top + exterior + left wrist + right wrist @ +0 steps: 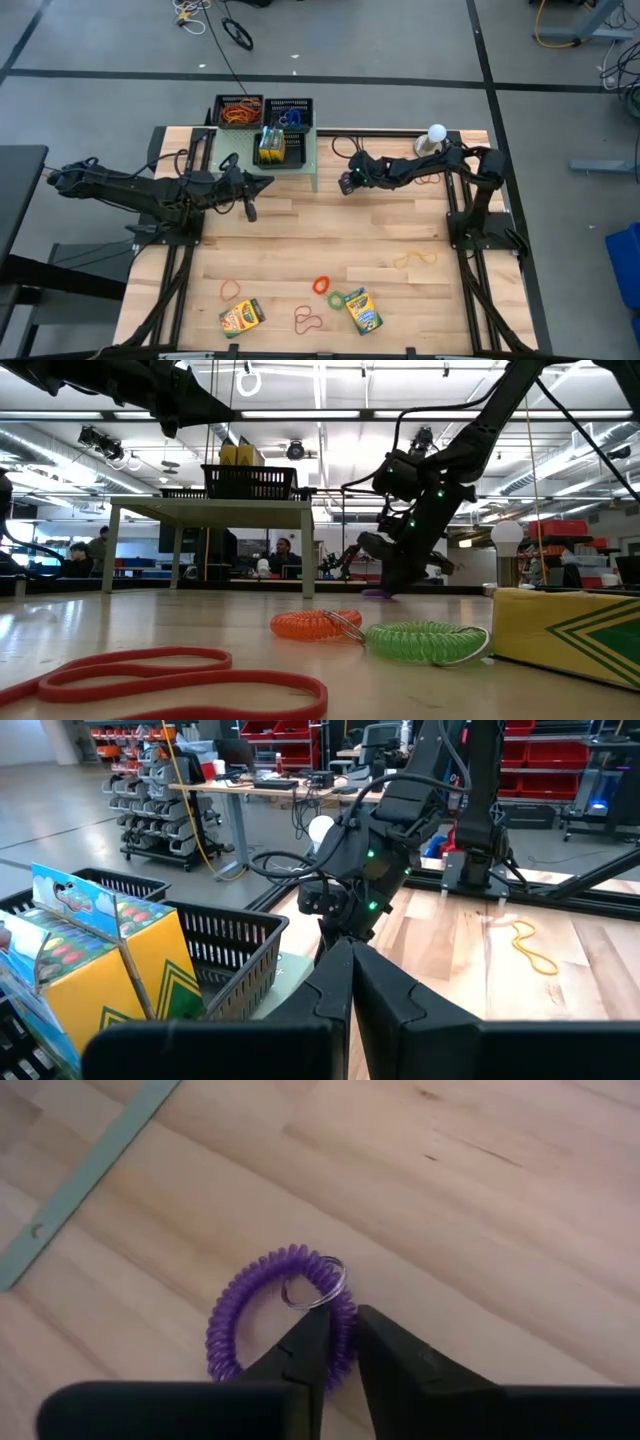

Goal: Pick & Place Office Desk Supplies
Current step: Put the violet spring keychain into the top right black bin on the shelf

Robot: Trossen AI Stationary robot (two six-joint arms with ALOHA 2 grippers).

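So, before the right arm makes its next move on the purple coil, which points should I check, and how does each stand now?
1. Right tool astride the purple coil, one finger each side of the strand: ok.
2. Coil lies flat on the wooden table, its metal ring free: ok.
3. Fingers already clamped on the strand: cannot tell.
4. Left tool shut, empty and apart from the coil: ok.
5. Green shelf edge close beside the coil, lift with care: ok.
6. Free room in the black trays: cannot tell.

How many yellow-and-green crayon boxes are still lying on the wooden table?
2: one yellow-and-green crayon box near the front edge on the left arm's side, another right of centre. More stand in the black mesh tray, possibly partly hidden.
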